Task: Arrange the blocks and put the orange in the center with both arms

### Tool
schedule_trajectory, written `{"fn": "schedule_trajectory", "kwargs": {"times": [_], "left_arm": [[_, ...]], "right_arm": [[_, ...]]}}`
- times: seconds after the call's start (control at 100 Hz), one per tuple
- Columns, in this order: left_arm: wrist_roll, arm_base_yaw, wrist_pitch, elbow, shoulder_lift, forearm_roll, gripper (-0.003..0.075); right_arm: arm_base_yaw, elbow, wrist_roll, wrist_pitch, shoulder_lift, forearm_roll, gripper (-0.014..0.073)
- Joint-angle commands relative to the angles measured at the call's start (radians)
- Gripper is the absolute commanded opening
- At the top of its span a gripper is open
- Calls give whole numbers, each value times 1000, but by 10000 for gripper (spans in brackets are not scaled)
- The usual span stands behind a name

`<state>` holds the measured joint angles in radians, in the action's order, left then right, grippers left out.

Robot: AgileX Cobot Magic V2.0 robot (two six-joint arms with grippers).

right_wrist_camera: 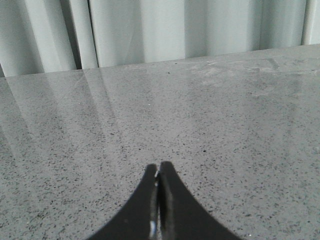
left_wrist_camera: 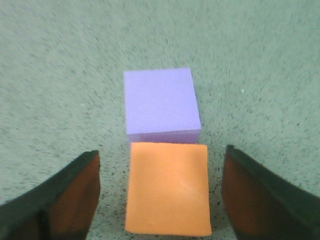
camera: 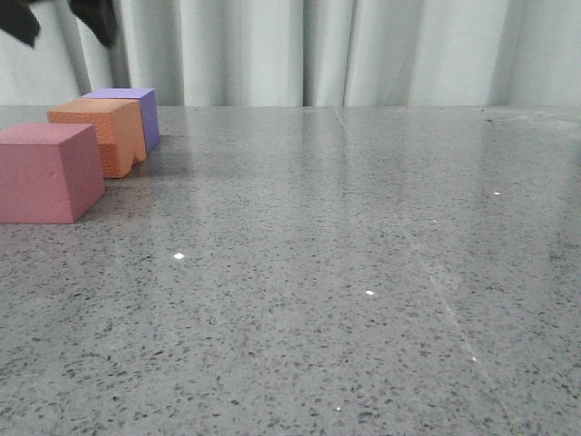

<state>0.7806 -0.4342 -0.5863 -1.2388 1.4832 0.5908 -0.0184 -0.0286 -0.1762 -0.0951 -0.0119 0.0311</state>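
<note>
Three blocks stand in a row at the table's far left: a red-pink cube [camera: 45, 173] nearest, the orange cube [camera: 95, 134] in the middle, a purple cube [camera: 136, 98] farthest. The orange cube [left_wrist_camera: 167, 187] touches the purple cube [left_wrist_camera: 160, 102]. High above them hangs my left gripper [camera: 59, 18], open; in the left wrist view the left gripper [left_wrist_camera: 161, 152] has one finger on each side of the orange cube, with a gap to both. My right gripper [right_wrist_camera: 159, 167] is shut on nothing over bare table and does not show in the front view.
The grey speckled table [camera: 345, 272] stretches to the right of the blocks. A pale curtain [camera: 318, 45] hangs behind its far edge. The red-pink cube sits at the left border of the front view.
</note>
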Motion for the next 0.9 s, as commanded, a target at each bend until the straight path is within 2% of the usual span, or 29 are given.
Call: {"fn": "schedule_trajectory", "kwargs": {"times": [0.0,0.27,0.51,0.71,0.89], "left_arm": [[-10,2,28,-10,-116,25,391],[-10,2,57,217,-405,53,223],[-10,2,59,451,-700,104,-15],[-10,2,59,598,-898,149,-19],[-10,2,34,648,-985,154,-19]], "right_arm": [[3,15,10,81,-1,2,-67],[3,15,10,81,-1,2,-67],[3,15,10,81,-1,2,-67],[3,15,10,81,-1,2,-67],[3,15,10,81,-1,2,-67]]}}
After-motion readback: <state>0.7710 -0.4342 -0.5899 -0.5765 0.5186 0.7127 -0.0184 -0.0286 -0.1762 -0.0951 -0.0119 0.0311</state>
